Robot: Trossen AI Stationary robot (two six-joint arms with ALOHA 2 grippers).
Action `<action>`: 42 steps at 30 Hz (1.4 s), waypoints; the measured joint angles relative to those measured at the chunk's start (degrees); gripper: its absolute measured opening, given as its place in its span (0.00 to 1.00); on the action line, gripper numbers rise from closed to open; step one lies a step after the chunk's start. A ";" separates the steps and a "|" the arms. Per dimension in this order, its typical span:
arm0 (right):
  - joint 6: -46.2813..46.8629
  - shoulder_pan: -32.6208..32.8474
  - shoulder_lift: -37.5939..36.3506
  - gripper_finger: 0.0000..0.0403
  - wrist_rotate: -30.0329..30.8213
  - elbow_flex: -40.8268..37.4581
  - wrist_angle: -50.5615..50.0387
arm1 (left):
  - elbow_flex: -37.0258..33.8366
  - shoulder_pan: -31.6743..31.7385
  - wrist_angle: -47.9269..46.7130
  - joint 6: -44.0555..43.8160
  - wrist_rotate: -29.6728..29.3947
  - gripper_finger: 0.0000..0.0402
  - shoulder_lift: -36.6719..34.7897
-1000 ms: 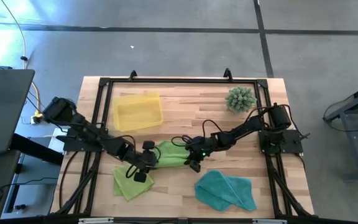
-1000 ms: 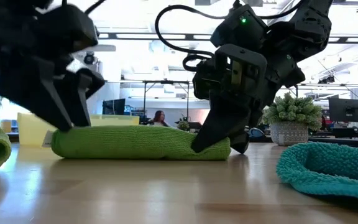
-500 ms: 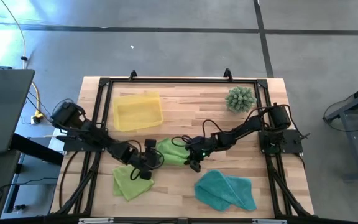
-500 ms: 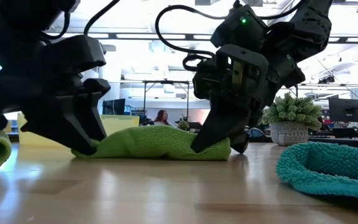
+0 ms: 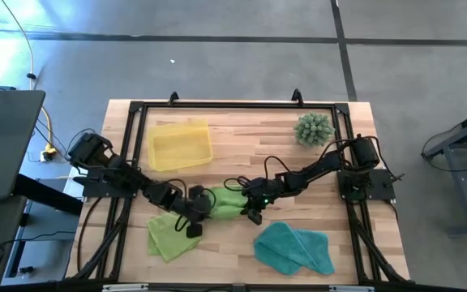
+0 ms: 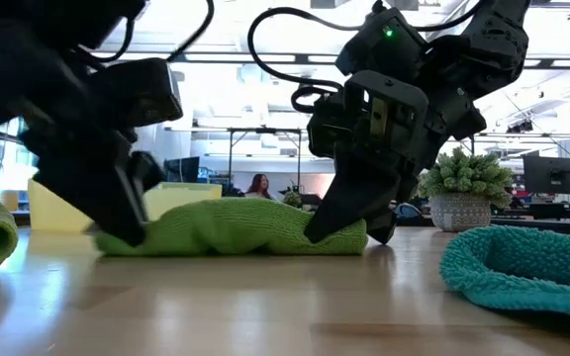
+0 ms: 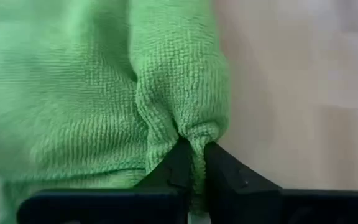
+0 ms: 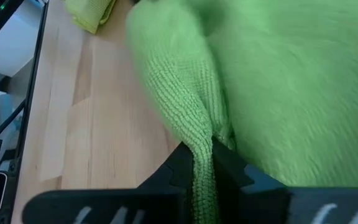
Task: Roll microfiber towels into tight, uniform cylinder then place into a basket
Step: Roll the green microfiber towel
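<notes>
Barely begun: lime towel [image 5: 224,200] mid-bench, bunched, unrolled, each end pinched by left gripper [image 5: 194,212] and right gripper [image 5: 252,207]; second lime towel [image 5: 165,236], teal towel [image 5: 294,247] untouched near edge; basket [image 5: 180,144] far-left, empty.

A light butcher-block wooden table [image 5: 250,126] carries a yellow basket [image 5: 180,144] at far left, a spiky green plant [image 5: 314,129] at far right, a bunched lime towel [image 5: 224,202] at centre, a second lime towel [image 5: 162,236] near left, and a teal towel [image 5: 293,247] near right.
</notes>
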 joint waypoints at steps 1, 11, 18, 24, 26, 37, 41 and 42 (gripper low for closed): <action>0.00 0.00 0.00 0.05 -0.08 0.00 0.02 | 0.00 0.20 0.70 -2.22 3.35 0.03 0.00; -0.69 0.04 0.18 0.05 -6.66 0.19 2.52 | -0.55 3.08 9.39 -17.22 22.93 0.04 0.20; 0.08 0.00 0.24 0.05 -9.54 1.39 1.67 | -0.59 6.67 11.64 -27.57 31.79 0.04 0.15; 2.64 0.00 0.26 0.05 -12.86 2.78 -0.31 | -0.58 8.84 12.67 -33.80 35.23 0.04 0.07; 4.44 0.00 0.26 0.05 -13.31 3.38 -1.87 | -0.56 9.29 9.45 -34.76 33.27 0.04 0.04; -2.59 0.01 -0.32 0.11 -12.91 3.75 -3.64 | -0.17 9.28 0.86 -32.72 23.88 0.04 0.21; -8.87 -0.55 -3.74 0.25 -11.57 3.43 -8.14 | -0.17 9.24 0.83 -31.92 22.92 0.04 0.22; -10.60 -0.86 -5.13 0.28 -11.57 3.43 -10.08 | -0.17 9.24 0.90 -31.85 22.92 0.04 0.22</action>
